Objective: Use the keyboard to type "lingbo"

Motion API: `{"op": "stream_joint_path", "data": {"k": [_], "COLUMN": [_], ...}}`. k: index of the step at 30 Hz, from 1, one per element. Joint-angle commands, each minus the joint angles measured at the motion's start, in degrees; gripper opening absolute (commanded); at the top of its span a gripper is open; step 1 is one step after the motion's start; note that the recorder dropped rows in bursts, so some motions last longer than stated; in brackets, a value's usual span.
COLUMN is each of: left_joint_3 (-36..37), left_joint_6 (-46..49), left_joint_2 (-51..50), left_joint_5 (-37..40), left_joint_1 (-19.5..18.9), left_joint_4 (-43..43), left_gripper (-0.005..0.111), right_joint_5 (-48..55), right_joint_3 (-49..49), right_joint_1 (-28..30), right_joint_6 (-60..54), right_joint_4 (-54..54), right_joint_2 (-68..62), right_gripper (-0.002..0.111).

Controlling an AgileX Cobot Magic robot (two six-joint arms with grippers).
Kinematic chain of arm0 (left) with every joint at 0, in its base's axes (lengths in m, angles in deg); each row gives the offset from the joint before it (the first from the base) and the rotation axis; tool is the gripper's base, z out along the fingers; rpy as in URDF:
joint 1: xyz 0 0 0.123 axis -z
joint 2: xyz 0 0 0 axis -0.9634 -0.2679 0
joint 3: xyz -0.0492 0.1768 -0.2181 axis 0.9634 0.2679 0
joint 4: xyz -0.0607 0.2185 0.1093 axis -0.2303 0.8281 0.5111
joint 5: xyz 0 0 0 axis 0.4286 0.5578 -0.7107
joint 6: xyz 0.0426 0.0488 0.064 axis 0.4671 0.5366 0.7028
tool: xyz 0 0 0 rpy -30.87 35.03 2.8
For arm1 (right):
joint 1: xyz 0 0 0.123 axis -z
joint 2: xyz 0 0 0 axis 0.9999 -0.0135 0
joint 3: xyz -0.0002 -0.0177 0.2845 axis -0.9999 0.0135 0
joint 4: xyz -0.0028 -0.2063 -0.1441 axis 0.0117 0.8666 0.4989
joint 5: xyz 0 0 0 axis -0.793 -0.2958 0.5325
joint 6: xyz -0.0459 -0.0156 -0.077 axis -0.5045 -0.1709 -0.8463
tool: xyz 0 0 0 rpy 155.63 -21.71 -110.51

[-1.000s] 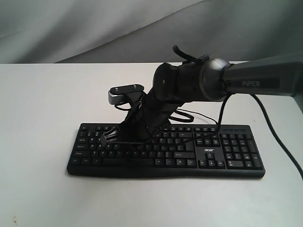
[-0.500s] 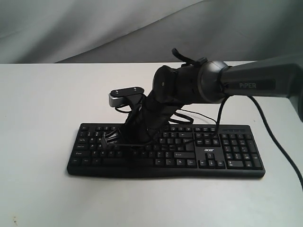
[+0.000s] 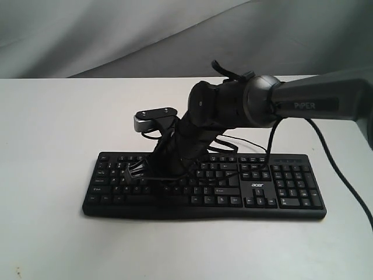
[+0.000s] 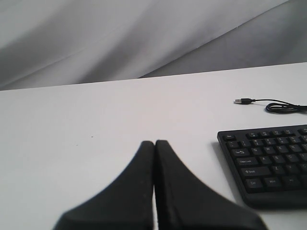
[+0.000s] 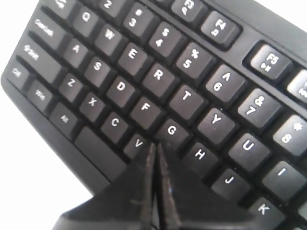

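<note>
The keyboard (image 3: 227,189) lies flat on the white table (image 3: 52,128), its long side running across the exterior view, with the number pad and a small white "acer" logo at its right end. Its keys are black with white legends. In the left wrist view only one end of the keyboard (image 4: 271,160) shows, and its thin black cable (image 4: 283,108) lies coiled on the table beyond it, the plug end resting loose on the bare surface.

The right fingers (image 3: 133,170) are down over the left half of the letter block. From the right wrist view the right fingers (image 5: 129,201) are pressed together into one narrow point, and that point sits at the lower edge of the G key, just beside V, on the keyboard (image 5: 144,72). The key directly under the tip is hidden, so it may be B, and I cannot tell whether the tip is touching it or only hovering close.

The right arm (image 3: 315,102), grey with a "PiPER" label, reaches in from the right edge and bends down steeply across the middle of the keyboard. Its wrist camera (image 3: 152,116) juts out above the function row.

The left fingers (image 4: 129,191) are also closed flat against each other, holding nothing. They hang over bare table well apart from the keyboard's end. A creased grey cloth backdrop (image 3: 116,35) stands behind the table.
</note>
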Motion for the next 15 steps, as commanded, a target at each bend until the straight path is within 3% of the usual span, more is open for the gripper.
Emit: {"op": "stream_joint_path", "data": {"k": [1,15], "left_joint_3": [0.25,0.25], "left_joint_6": [-0.23,-0.23], "left_joint_2": [0.15,0.15], "left_joint_5": [-0.26,-0.26], "left_joint_1": [-0.11,-0.11], "left_joint_4": [-0.46,-0.46], "left_gripper": [0.0,0.0], "right_joint_5": [-0.23,-0.61], "right_joint_3": [0.07,4.09], "right_joint_1": [-0.14,6.41], "right_joint_6": [0.75,6.08], "right_joint_4": [3.45,7.04], "right_joint_2": [4.32,7.26], "right_gripper": [0.0,0.0]}}
